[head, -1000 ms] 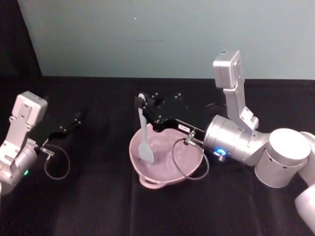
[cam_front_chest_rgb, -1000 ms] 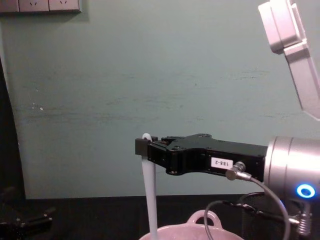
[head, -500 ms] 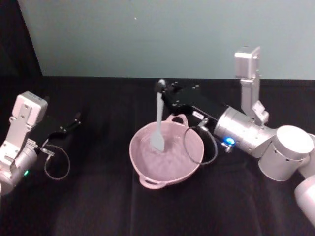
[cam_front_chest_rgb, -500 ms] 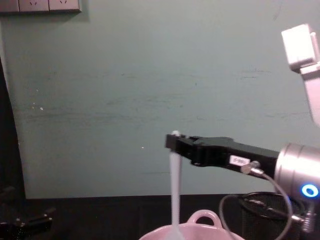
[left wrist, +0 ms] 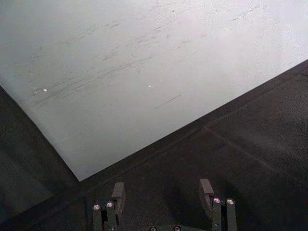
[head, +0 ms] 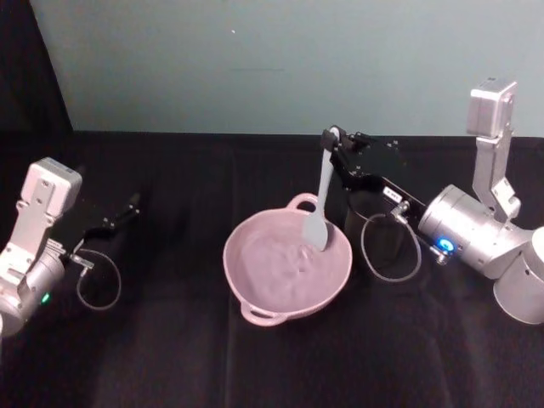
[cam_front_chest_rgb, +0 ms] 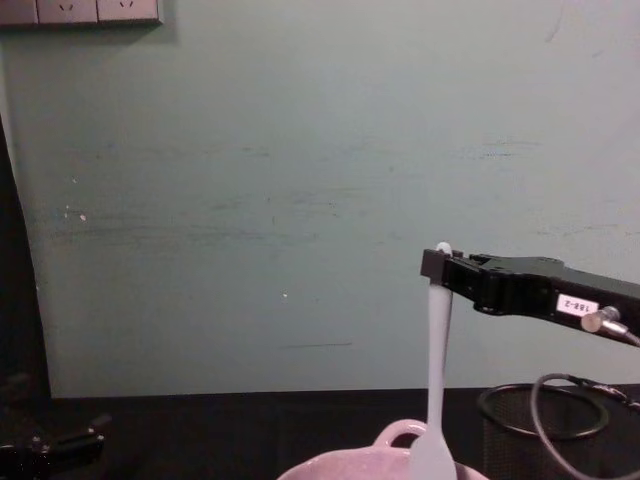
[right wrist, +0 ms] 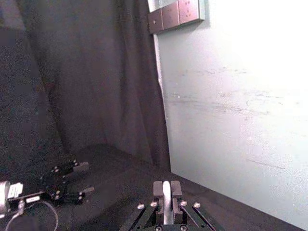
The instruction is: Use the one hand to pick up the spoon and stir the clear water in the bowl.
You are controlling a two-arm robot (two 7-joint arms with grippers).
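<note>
Spoon (head: 323,191) moved right in bowl (head: 285,304) | right tool (head: 331,138) pinching it | left tool (head: 127,208) spread, parked | water indistinct

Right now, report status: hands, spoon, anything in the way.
Right hand shut on spoon top end, upright, head in bowl, right side. Left hand open, parked left. Mesh cup under right hand, beside bowl.

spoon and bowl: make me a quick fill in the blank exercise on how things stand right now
1. The gripper shut on the handle end of the spoon belongs to the robot's ___ arm.
2. The spoon's head hangs down inside the bowl, whose colour is pale ___.
3. The left gripper sits far off to the bowl's left with its fingers ___.

Missing words: right; pink; open
</note>
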